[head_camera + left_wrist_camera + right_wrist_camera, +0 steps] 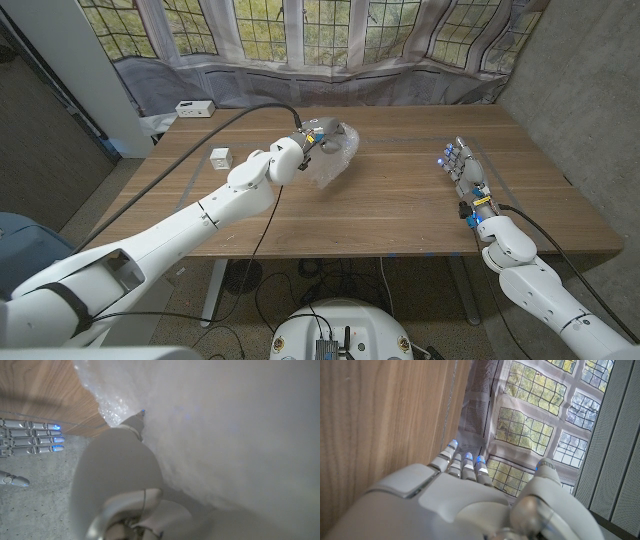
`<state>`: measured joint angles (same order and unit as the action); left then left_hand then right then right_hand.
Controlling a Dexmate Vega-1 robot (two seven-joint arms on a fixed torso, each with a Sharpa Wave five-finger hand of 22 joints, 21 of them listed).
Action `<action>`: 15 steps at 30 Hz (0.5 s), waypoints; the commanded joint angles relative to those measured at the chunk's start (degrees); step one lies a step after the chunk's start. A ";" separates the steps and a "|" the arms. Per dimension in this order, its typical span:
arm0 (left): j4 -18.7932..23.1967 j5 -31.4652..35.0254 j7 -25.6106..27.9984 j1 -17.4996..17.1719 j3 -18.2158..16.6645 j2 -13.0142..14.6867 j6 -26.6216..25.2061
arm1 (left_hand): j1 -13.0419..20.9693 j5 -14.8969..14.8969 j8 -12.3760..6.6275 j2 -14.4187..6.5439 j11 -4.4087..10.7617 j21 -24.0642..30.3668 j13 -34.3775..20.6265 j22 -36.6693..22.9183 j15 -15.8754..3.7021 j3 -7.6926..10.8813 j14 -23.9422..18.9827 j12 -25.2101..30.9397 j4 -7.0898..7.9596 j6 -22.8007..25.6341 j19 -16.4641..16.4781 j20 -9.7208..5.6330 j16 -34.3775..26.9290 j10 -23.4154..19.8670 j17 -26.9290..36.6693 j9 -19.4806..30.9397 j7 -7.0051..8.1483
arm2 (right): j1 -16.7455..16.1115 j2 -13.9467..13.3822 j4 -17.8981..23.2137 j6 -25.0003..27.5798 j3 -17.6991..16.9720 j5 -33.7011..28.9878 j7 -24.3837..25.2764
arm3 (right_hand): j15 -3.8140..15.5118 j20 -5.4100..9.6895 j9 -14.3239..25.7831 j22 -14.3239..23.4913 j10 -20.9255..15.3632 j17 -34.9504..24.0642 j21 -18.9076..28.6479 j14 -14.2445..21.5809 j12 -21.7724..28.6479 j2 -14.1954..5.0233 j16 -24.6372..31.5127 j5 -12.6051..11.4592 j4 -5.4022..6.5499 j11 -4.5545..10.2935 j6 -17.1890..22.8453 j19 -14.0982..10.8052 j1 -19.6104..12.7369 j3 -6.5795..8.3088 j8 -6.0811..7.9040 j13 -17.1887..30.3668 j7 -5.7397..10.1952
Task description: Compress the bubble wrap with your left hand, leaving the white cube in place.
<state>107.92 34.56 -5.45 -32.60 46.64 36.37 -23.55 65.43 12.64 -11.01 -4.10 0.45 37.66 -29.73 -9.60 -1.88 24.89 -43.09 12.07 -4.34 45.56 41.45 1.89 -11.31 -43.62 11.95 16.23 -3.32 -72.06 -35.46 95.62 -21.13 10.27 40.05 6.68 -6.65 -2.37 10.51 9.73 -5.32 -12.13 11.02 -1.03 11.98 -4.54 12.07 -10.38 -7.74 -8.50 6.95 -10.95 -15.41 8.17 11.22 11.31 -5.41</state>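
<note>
Left hand (312,141), white with blue-lit tips, closed into the clear, crumpled bubble wrap (333,158), gripping its upper edge near the middle of the far half of the brown wooden table (400,215). In the left wrist view, white hand (120,475) pressed close against the pale, cloudy bubble wrap (225,425), a strip of wood grain beside it. Bubble wrap held up above the tabletop, its lower part hanging below the hand, the white left arm (190,220) stretching to it from the near-left corner with a black cable (190,150) trailing over the surface. Small white cube (220,157) well apart from the wrap, toward the table's left edge, standing alone on the wood. White power strip (194,108) at the far-left corner. On the other side, right hand (465,172) holding nothing, fingers stretched out straight and close together, held up above the tabletop near the right edge; in the right wrist view, fingertips (466,457) pointing toward the curtained, leaded window (540,415).
</note>
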 commanded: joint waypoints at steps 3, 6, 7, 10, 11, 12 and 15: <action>0.20 0.96 -0.95 0.05 0.37 0.17 -0.57 | -1.82 -0.13 0.49 -0.20 -0.24 -1.65 0.24 -0.19 0.93 -0.20 2.84 -0.69 0.27 -2.38 -2.95 0.78 0.48 2.23 -0.03 -0.23 0.05 | -0.23 -0.04 0.11 0.04 -0.14 0.29 -0.06 | -0.25 -0.12 0.34 0.22 -0.30 -0.08 0.22 0.48 -0.11 0.20 -0.09 0.15 0.10 -0.26 0.65 -0.39 -0.55 0.38 0.02 0.19 -0.07; -0.06 1.13 -1.49 0.18 0.68 0.07 -0.81 | -2.17 -0.12 0.51 -0.25 -0.18 -1.91 0.30 -0.20 1.01 -0.23 3.12 -0.76 0.32 -2.78 -3.34 0.93 0.45 2.60 -0.04 -0.30 0.11 | -0.24 -0.08 -0.11 -0.03 -0.04 0.31 -0.38 | -0.22 -0.13 0.34 0.22 -0.31 -0.09 0.21 0.46 -0.11 0.13 -0.09 0.14 0.13 -0.28 0.66 -0.38 -0.54 0.40 0.03 0.20 -0.09; -0.17 1.25 -1.65 0.24 0.82 0.01 -0.93 | -2.45 -0.12 0.57 -0.30 -0.12 -2.19 0.36 -0.20 1.01 -0.27 3.38 -0.87 0.39 -3.15 -3.90 1.07 0.47 2.97 -0.03 -0.34 0.06 | -0.33 0.03 0.05 0.21 -0.10 0.57 -0.13 | -0.21 -0.12 0.34 0.22 -0.31 -0.09 0.21 0.46 -0.11 0.12 -0.09 0.14 0.12 -0.28 0.66 -0.37 -0.55 0.41 0.02 0.20 -0.10; -0.65 1.27 -2.16 0.36 1.17 -0.19 -1.10 | -2.65 -0.11 0.56 -0.39 -0.20 -2.31 0.42 -0.20 1.02 -0.26 3.51 -0.86 0.42 -3.37 -4.02 1.28 0.42 3.07 -0.02 -0.39 0.02 | -0.48 0.02 0.00 0.11 -0.12 0.57 -0.16 | -0.20 -0.10 0.34 0.22 -0.32 -0.09 0.20 0.46 -0.11 0.12 -0.09 0.14 0.12 -0.31 0.67 -0.36 -0.56 0.42 0.03 0.20 -0.10; -0.75 1.38 -2.29 0.39 1.30 -0.25 -1.26 | -2.75 -0.11 0.51 -0.40 -0.17 -2.35 0.44 -0.20 1.03 -0.28 3.51 -0.88 0.44 -3.35 -4.03 1.35 0.39 3.18 -0.02 -0.41 0.03 | -0.48 -0.07 -0.07 0.04 -0.11 0.49 -0.30 | -0.22 -0.13 0.34 0.22 -0.33 -0.09 0.20 0.48 -0.10 0.10 -0.08 0.14 0.12 -0.30 0.68 -0.36 -0.57 0.43 0.03 0.20 -0.09; -0.74 1.39 -2.30 0.40 1.31 -0.26 -1.28 | -2.85 -0.11 0.49 -0.42 -0.17 -2.41 0.46 -0.20 1.06 -0.29 3.53 -0.89 0.47 -3.39 -4.12 1.40 0.37 3.24 -0.02 -0.43 0.02 | -0.48 -0.07 -0.07 0.03 -0.11 0.49 -0.31 | -0.22 -0.12 0.34 0.22 -0.32 -0.09 0.20 0.48 -0.11 0.11 -0.08 0.14 0.12 -0.27 0.68 -0.35 -0.57 0.43 0.03 0.20 -0.06; -1.17 1.97 -2.13 0.30 1.78 -0.43 -1.61 | -3.02 -0.10 0.39 -0.45 -0.16 -2.49 0.51 -0.21 0.98 -0.27 3.42 -0.82 0.45 -3.33 -4.13 1.47 0.26 3.21 -0.03 -0.48 0.10 | -0.59 -0.08 -0.01 0.03 -0.14 0.43 -0.18 | -0.22 -0.10 0.34 0.22 -0.34 -0.09 0.20 0.48 -0.11 0.13 -0.08 0.14 0.12 -0.24 0.68 -0.35 -0.56 0.42 0.03 0.20 -0.07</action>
<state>107.75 35.53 -6.87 -32.43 47.41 36.39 -24.29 62.87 12.64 -10.58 -4.68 0.11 35.30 -29.19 -9.60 -0.73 24.66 -39.99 11.20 -4.11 42.43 37.44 3.19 -10.79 -40.51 11.81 15.68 -3.17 -72.32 -35.50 95.65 -21.14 10.20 40.35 6.48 -6.65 -2.37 10.51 9.73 -5.32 -12.12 11.02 -1.04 11.98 -4.54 12.07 -10.38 -7.74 -8.50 6.95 -10.95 -15.41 8.17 11.22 11.31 -5.41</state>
